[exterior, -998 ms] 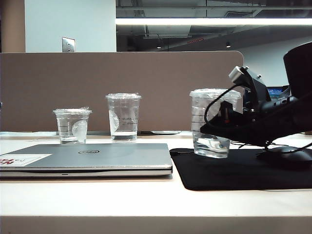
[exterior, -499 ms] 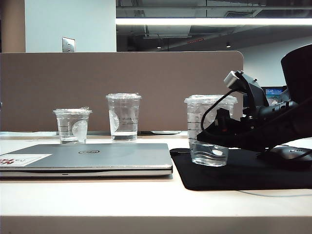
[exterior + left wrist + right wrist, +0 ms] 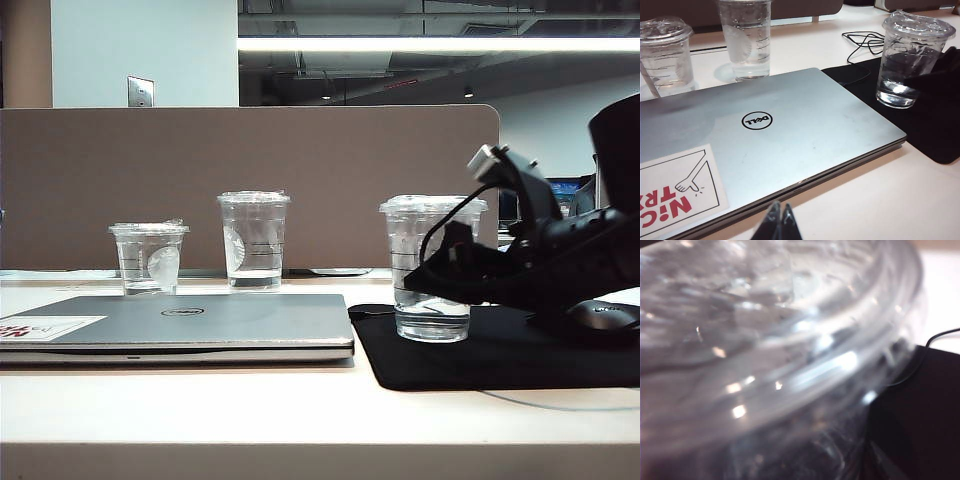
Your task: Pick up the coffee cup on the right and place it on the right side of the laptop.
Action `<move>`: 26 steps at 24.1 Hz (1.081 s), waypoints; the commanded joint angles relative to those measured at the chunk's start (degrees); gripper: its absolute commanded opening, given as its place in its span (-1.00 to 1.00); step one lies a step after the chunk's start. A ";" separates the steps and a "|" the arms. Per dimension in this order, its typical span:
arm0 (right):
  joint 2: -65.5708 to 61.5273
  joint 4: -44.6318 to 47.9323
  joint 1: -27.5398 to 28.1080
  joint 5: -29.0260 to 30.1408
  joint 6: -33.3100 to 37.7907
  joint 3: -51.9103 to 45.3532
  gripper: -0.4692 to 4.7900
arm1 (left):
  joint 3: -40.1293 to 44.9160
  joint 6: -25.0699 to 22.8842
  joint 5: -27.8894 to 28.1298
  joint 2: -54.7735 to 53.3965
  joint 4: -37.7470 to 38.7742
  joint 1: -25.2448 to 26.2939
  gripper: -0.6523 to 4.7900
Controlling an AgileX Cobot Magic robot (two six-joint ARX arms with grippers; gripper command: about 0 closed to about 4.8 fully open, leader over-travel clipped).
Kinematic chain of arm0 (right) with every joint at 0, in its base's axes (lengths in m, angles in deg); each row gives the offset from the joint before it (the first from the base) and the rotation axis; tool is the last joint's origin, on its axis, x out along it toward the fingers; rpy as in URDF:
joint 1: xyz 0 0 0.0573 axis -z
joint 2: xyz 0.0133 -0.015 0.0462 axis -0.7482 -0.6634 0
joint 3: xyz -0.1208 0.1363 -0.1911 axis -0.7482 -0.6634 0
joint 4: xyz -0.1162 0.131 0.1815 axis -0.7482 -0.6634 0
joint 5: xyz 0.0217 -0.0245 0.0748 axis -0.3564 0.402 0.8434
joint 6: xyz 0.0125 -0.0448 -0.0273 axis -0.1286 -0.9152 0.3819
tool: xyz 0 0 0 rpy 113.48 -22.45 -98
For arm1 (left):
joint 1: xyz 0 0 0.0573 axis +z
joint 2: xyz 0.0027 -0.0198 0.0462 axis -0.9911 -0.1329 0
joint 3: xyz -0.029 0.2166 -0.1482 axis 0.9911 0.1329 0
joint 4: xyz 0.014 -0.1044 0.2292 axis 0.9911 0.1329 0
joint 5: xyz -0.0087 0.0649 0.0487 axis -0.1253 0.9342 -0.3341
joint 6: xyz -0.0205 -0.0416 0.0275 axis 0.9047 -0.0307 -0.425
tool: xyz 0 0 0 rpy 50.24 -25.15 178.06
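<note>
1. Since a second ago the coffee cup [image 3: 432, 268] has shifted a little left in the exterior view and been set down upright on the black mouse mat [image 3: 505, 350], just right of the laptop [image 3: 180, 327]; you see its base resting flat on the mat.
2. Your right gripper [image 3: 425, 275] sits at mid-height on the cup, centre-right of the frame. The frames do not show plainly whether its jaws grip or stand off the wall, so you cannot tell; the right wrist view is filled with the blurred lid and rim.
3. Your left gripper [image 3: 776, 226] shows at the bottom edge of the left wrist view, its jaws pressed together and empty, near the laptop's front edge.
4. Judge the cup as light, thin-walled and slippery clear plastic with a little water at the bottom. It will dent under a hard squeeze, and the lid looks crumpled, so take it around the mid-wall, not the rim.
5. Two other clear cups [image 3: 253, 240] stand behind the laptop, well apart from this one; leave them alone.
6. Placement looks essentially done; back away gently so the cup does not tip.
</note>
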 commanded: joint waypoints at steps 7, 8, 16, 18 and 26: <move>16.59 1.99 -0.09 -3.19 2.43 -12.13 1.00 | -0.15 -0.24 -0.15 0.00 0.11 0.04 -0.78; 19.32 1.66 -0.09 -4.09 4.39 -13.81 1.00 | -0.17 -0.24 -0.13 0.00 0.13 0.04 -0.78; 34.95 -4.76 -0.20 2.01 18.56 -20.41 0.05 | -0.20 -0.24 -0.39 0.00 0.13 2.43 -0.78; 39.56 -4.81 -0.20 3.04 21.11 -22.32 -0.35 | -0.20 -0.24 -0.37 0.00 0.11 7.78 -0.78; 44.92 -4.46 -0.20 13.25 25.20 -23.19 -0.84 | -0.17 -0.24 -0.11 0.00 0.13 29.20 -0.78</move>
